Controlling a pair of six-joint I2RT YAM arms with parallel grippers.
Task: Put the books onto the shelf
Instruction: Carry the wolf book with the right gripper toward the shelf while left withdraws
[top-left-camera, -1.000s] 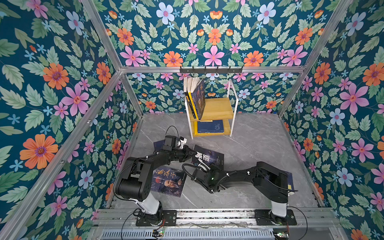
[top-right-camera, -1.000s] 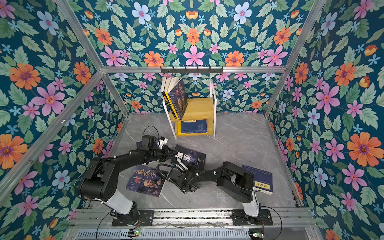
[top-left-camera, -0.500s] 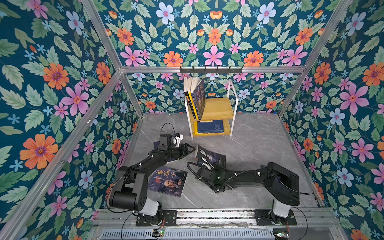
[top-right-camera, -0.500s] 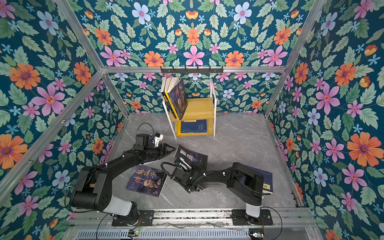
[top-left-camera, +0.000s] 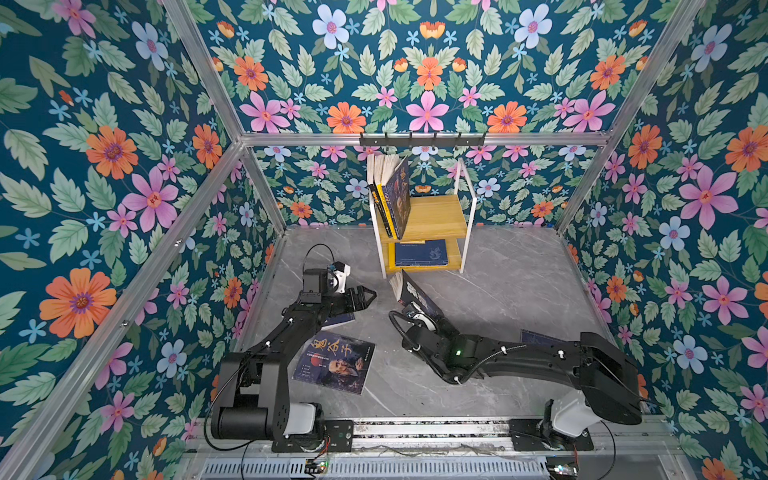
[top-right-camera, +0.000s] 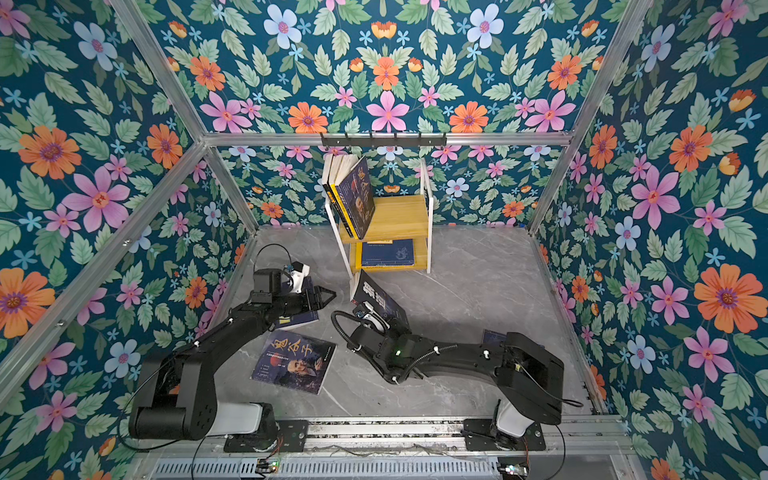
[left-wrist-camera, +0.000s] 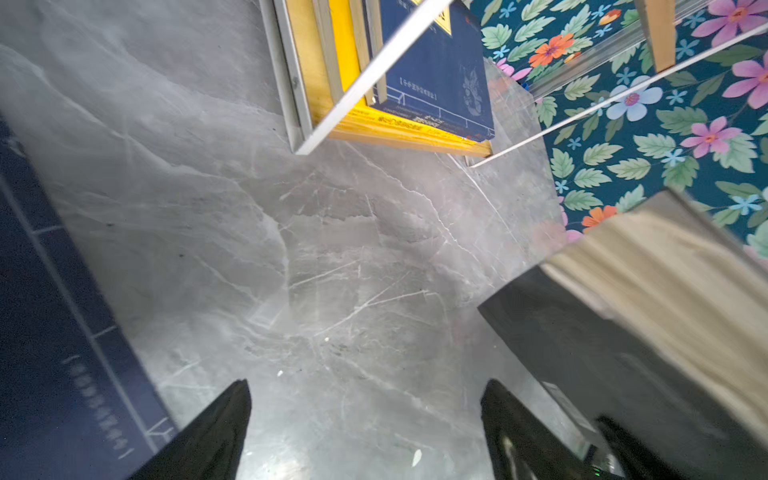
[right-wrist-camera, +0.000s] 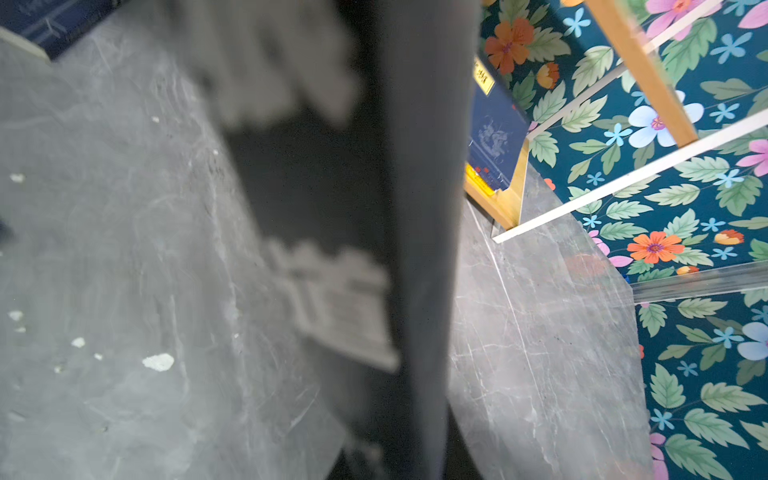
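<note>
Just in front of the shelf, the black book is held tilted up off the counter by the right hand, whose jaws are closed narrowly on the book's lower edge. Only that one edge is pinched, and the end nearest the shelf is left unsupported. A slip or a swing within the grip is judged the likeliest trouble once the book is carried upward.

On the shelf's upper tier, leaning books are already stacked at one side. They could be toppled if the black book is brought in at this slant, and a corner could be caught on the thin white frame.

Further from the shelf, the left hand is spread wide with nothing held, poised above a navy book lying flat. Being so near the black book, it could be clipped by a wide swing. Further out again, a portrait book is left waiting on the counter.
</note>
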